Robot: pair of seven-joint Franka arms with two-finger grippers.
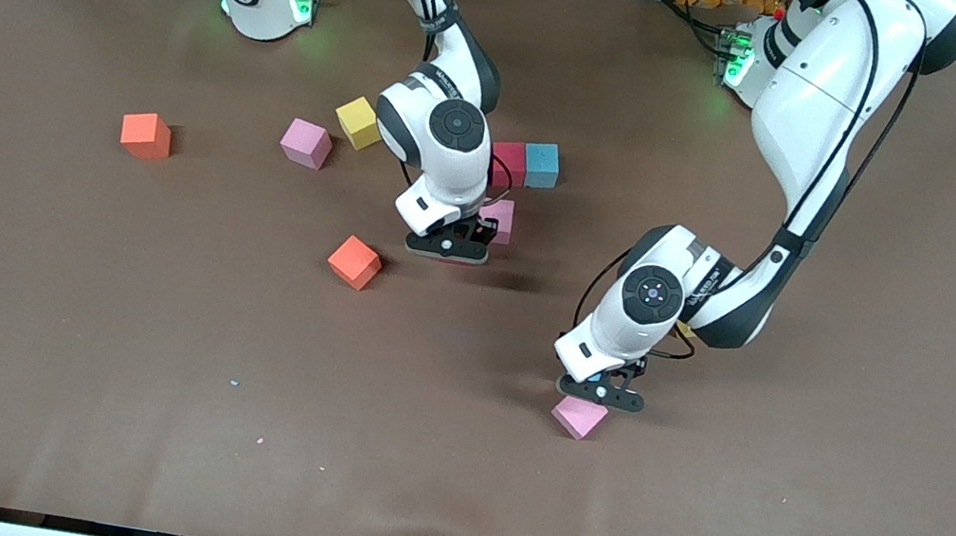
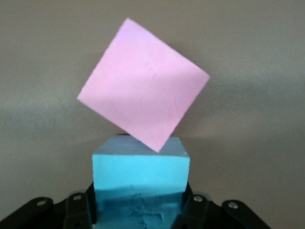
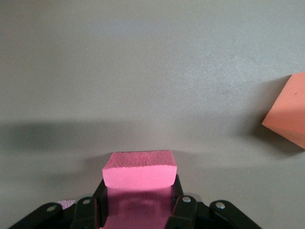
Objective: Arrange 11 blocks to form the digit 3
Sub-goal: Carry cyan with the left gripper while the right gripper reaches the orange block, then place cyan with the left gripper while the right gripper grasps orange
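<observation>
left gripper (image 2: 138, 210) clamps light blue foam cube (image 2: 140, 179), touching tilted pink cube (image 2: 143, 83) | right gripper (image 3: 138, 210) pinches hot-pink cube (image 3: 139, 174) | foam light, soft, likely dents; grip flat side faces

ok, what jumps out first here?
Both tools grip blocks: the left tool is shut on a light blue block right beside a pink block near the front camera, and the right tool is shut on a hot-pink block mid-table. Two orange blocks lie loose toward the right arm's end.
</observation>
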